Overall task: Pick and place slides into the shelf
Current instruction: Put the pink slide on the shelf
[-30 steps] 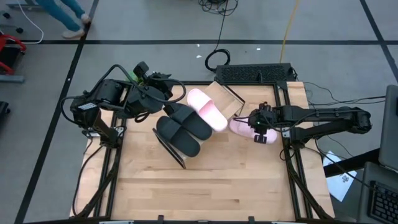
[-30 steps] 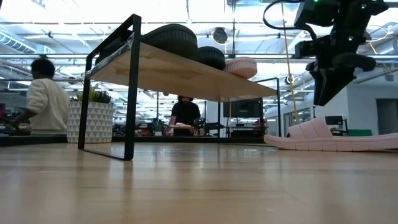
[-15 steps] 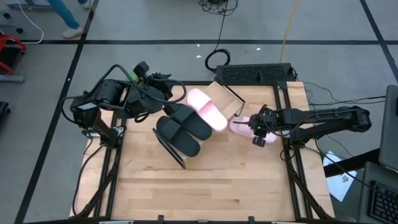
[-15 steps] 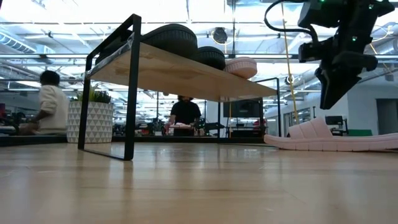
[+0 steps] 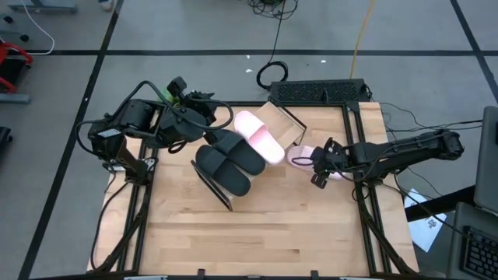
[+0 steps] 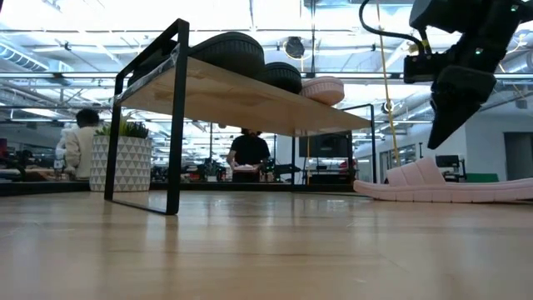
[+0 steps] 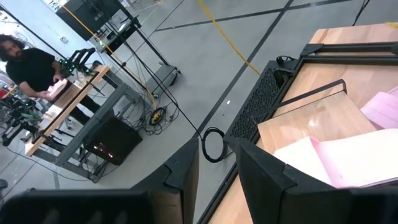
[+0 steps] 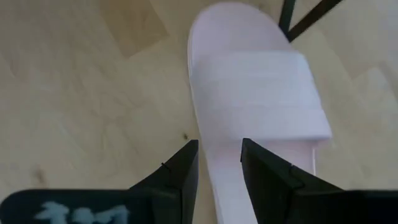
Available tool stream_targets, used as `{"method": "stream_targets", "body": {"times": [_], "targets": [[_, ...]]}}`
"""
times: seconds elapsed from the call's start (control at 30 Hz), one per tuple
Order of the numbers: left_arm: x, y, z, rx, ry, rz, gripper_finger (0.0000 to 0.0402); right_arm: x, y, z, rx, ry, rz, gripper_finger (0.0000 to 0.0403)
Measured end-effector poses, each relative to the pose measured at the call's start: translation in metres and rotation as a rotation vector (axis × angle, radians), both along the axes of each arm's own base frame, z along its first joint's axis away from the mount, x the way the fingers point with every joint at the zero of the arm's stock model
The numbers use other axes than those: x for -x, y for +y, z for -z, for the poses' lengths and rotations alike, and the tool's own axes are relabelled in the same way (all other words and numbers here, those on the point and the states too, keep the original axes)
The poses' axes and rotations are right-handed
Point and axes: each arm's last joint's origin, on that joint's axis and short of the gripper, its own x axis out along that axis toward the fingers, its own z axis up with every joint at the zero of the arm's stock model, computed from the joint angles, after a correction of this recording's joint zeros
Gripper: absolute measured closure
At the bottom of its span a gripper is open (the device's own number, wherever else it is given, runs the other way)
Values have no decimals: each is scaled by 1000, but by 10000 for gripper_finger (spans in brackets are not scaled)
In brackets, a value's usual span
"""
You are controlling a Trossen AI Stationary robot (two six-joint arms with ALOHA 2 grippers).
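One pink slide (image 8: 255, 93) is left on the table, and it lies straight ahead of my right gripper (image 8: 219, 158), its long axis running away from me almost in line with my reach. My fingers (image 8: 180, 165) stand a little apart with nothing between them, poised over the near end of the sole, one finger off its edge above bare wood and the other above the foam. From above, my right gripper (image 5: 320, 165) hangs just beside the slide (image 5: 299, 158), which sits near the end panel of the shelf (image 5: 282, 118). The level view shows the slide (image 6: 441, 187) flat on the table (image 6: 250, 250) with my gripper (image 6: 454, 96) raised above it, not touching.

Three slides are on the shelf board: the black pair (image 5: 229, 159) and the other pink one (image 5: 258, 136). My left gripper (image 5: 198, 117) waits at the far end of the shelf, fingers slightly parted and empty, well apart from the last slide, so I judge the pick falls to my right arm.
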Motion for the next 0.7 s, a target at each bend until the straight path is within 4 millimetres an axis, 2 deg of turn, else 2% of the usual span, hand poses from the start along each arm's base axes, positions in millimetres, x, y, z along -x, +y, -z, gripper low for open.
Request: {"method": "stream_targets", "body": {"times": [0.2,0.4,0.7], "targets": [[0,0,0,0,3,0,289,14,2,3,115,139,8,293],[1,0,1,-2,17,0,289,11,0,2,228,115,-37,293],[1,0,1,-1,16,0,289,12,0,29,198,83,-79,293]]}}
